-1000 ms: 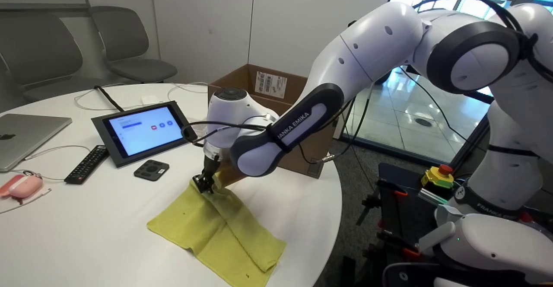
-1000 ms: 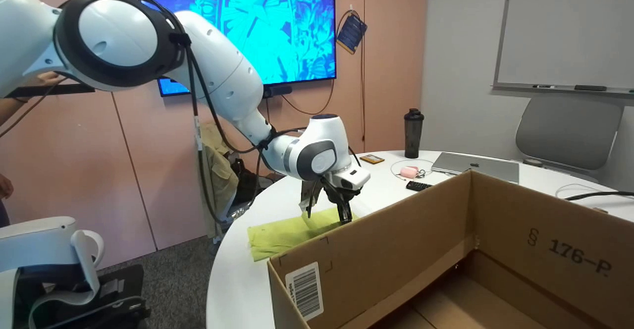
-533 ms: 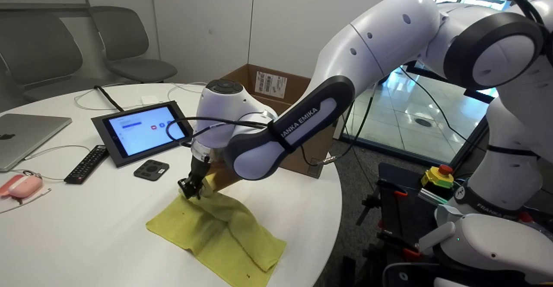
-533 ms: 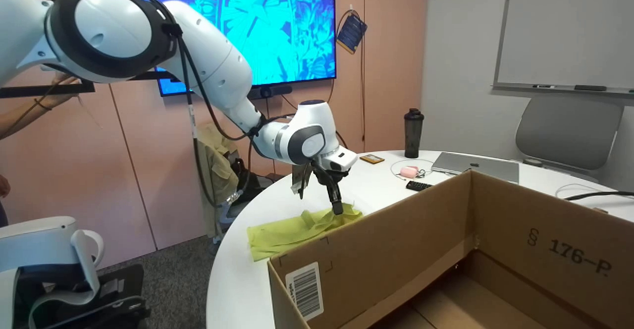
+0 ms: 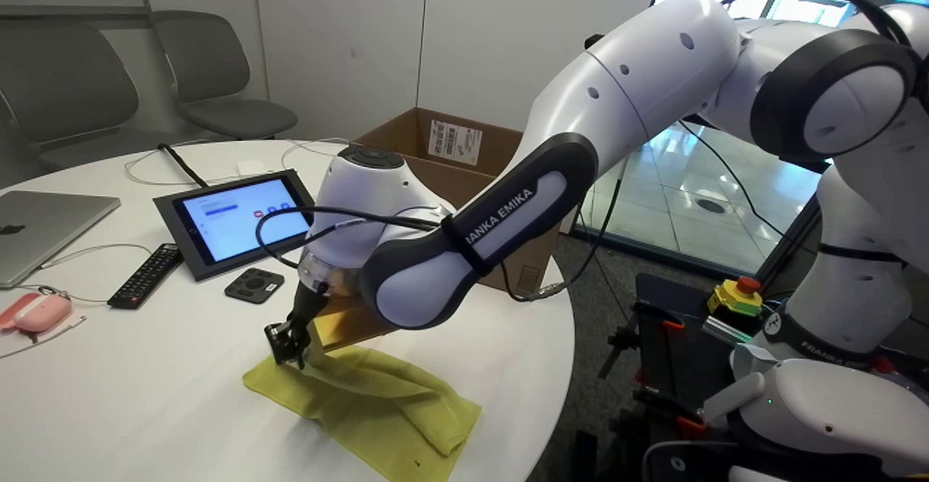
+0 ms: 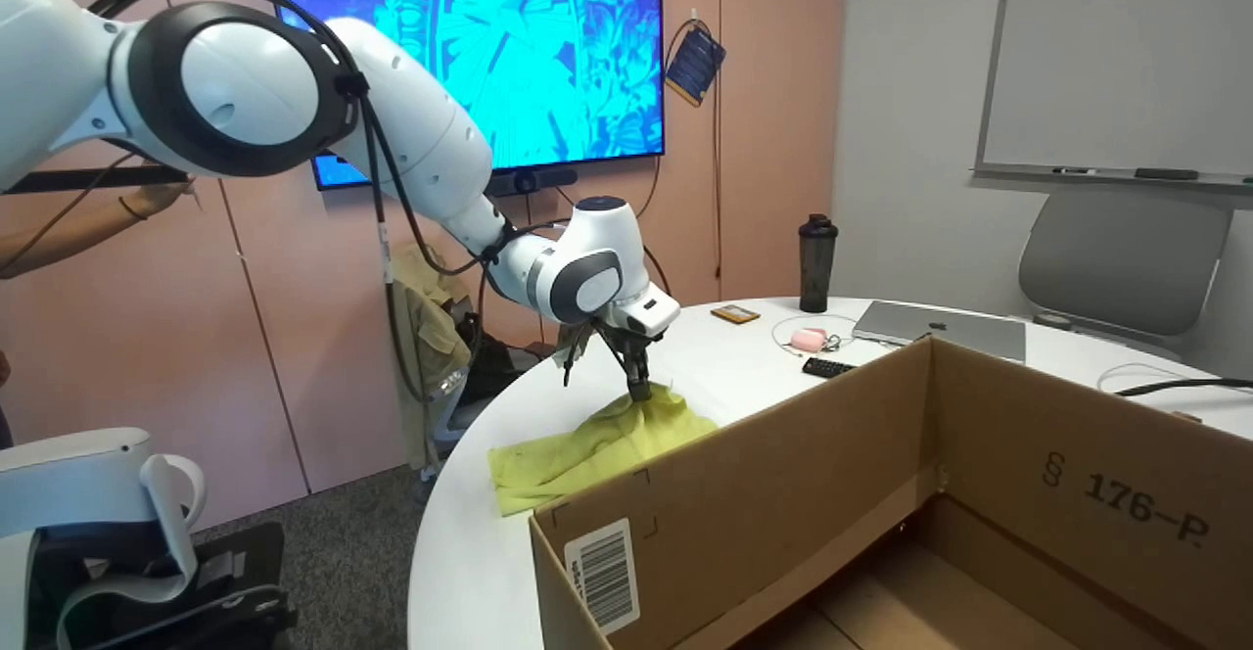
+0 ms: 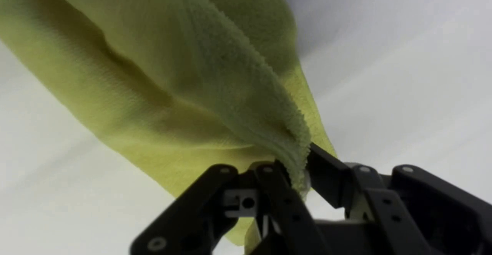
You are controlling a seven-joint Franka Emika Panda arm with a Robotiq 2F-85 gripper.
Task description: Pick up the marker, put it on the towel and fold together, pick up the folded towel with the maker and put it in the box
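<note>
The yellow towel (image 5: 385,417) lies on the white table, part of it folded over and lifted into a loose ridge. In the wrist view, a bunched edge of the towel (image 7: 246,86) runs between the fingers of my gripper (image 7: 298,172), which is shut on it. An exterior view has the gripper (image 5: 292,360) low over the towel's left corner; from another angle the gripper (image 6: 639,394) holds the cloth's raised peak. A small pale bit shows at the pinched edge, too blurred to name. A marker is on the whiteboard tray. The brown cardboard box (image 6: 783,479) stands open-topped beside the towel.
Beyond the towel are a tablet (image 5: 239,221), a small black puck-like device (image 5: 254,285), a remote (image 5: 145,276), a pink case (image 5: 43,313) and a laptop (image 5: 54,228). A dark bottle (image 6: 816,263) stands farther back. A person's arm (image 6: 98,229) shows behind the robot.
My gripper has carried the pinched towel edge across the cloth, leftward in both exterior views and toward the near left corner. The lifted part now spreads over more of the towel.
</note>
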